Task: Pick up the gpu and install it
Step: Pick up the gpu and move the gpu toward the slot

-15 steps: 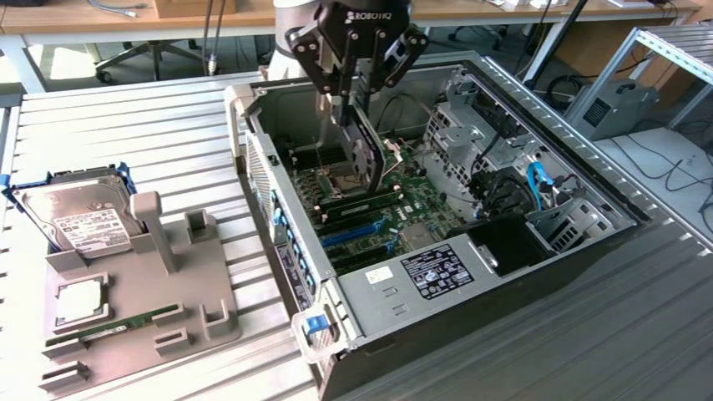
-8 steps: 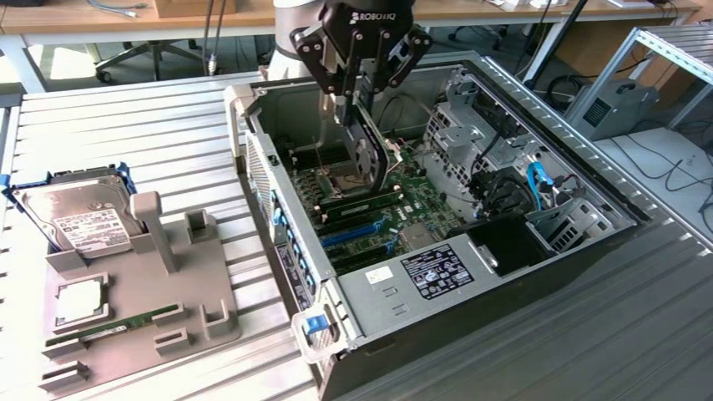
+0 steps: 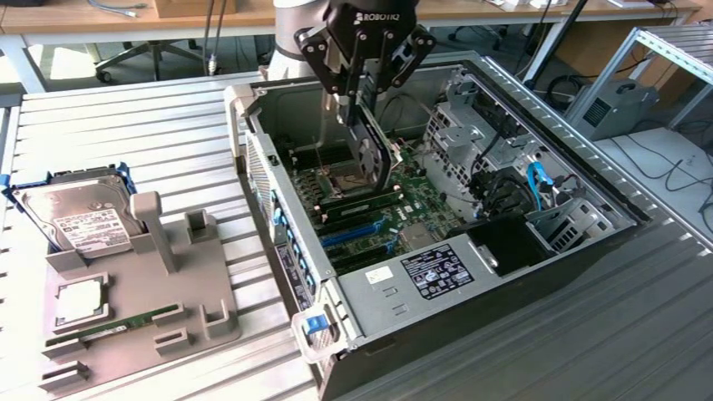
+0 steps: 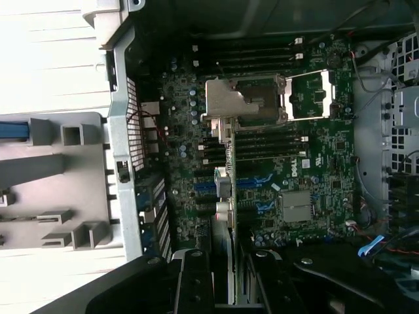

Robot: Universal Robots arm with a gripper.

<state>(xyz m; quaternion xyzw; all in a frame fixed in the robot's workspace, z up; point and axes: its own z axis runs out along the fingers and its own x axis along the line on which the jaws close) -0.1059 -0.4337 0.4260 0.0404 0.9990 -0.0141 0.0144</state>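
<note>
The gpu is a thin dark card hanging on edge inside the open computer case, just above the motherboard. My gripper is shut on the card's upper edge, above the middle of the board. In the wrist view the gpu appears edge-on, with its silver bracket end toward the plain case wall at the top, and runs down over the blue expansion slots. My gripper has a black finger on each side of the card.
A grey holder sits on the slatted table at the exterior view's left, carrying a silver hard drive and a green memory stick. The case walls, the drive cage and loose cables crowd the board.
</note>
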